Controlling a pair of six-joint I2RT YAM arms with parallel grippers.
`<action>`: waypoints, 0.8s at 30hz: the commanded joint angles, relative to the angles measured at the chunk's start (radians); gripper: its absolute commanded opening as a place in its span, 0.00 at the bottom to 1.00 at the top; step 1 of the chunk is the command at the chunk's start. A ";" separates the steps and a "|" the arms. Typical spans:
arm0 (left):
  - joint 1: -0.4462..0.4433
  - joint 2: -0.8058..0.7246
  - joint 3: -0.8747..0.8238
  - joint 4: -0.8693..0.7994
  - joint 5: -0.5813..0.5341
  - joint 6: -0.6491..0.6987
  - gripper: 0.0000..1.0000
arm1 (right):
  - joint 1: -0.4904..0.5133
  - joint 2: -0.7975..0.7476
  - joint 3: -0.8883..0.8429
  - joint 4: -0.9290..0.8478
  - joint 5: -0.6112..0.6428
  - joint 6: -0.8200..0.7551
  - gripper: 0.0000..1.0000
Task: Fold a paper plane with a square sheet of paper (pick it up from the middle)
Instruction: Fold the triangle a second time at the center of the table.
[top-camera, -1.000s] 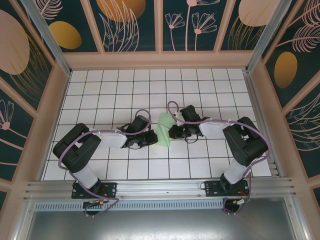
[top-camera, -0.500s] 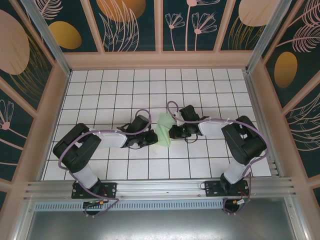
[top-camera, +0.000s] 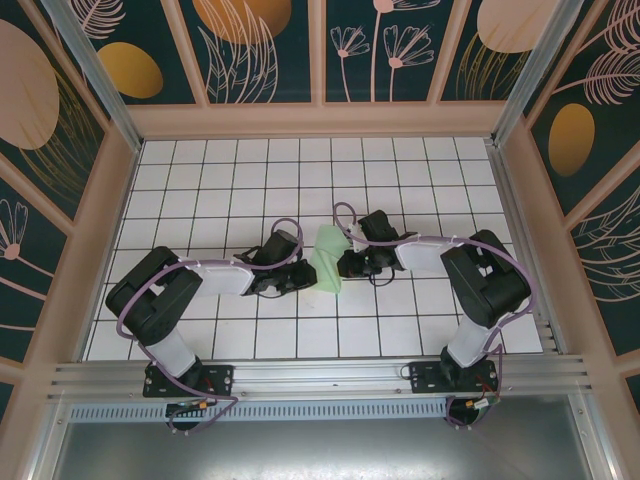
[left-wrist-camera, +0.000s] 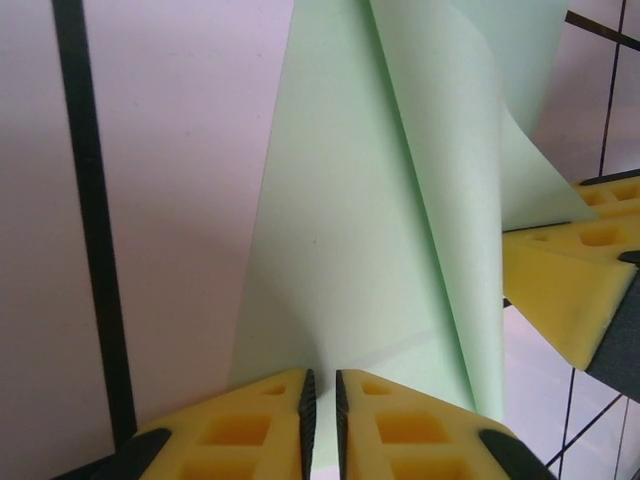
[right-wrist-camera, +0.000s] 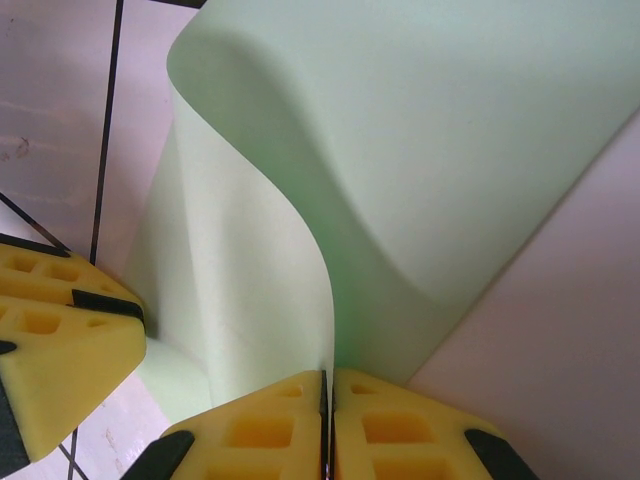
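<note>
The square sheet of paper (top-camera: 328, 262) is pale mint green and lies mid-table, folded into a narrow shape with a long crease (left-wrist-camera: 420, 200). My left gripper (top-camera: 300, 274) sits at its left edge. Its jaws (left-wrist-camera: 321, 385) stand a thin slit apart over the flat paper, open, with nothing pinched between them. From the right, my right gripper (top-camera: 346, 262) is shut on a flap of the paper (right-wrist-camera: 270, 250) that curls up off the table into its jaws (right-wrist-camera: 328, 385). Each wrist view shows the other gripper's yellow finger (left-wrist-camera: 575, 290) (right-wrist-camera: 60, 340) at the paper's edge.
White tiles with black grid lines (top-camera: 400, 180) cover the table, and wooden rails and patterned walls (top-camera: 320, 118) enclose it. The arms' bases (top-camera: 190, 378) stand on the metal rail at the near edge. Open tiles stretch behind the paper and to both sides.
The left gripper's jaws have parted slightly off the paper. The right gripper keeps its hold on the flap, and the paper stays where it was.
</note>
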 joint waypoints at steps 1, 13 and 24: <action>-0.002 -0.045 0.009 -0.049 -0.038 0.009 0.23 | -0.006 0.035 0.005 -0.025 0.038 -0.010 0.11; 0.025 -0.170 0.056 0.080 -0.042 -0.077 0.16 | -0.005 0.051 0.006 -0.030 0.044 -0.014 0.11; 0.054 0.060 0.149 0.290 0.127 -0.167 0.17 | -0.005 0.065 0.009 -0.025 0.039 -0.016 0.11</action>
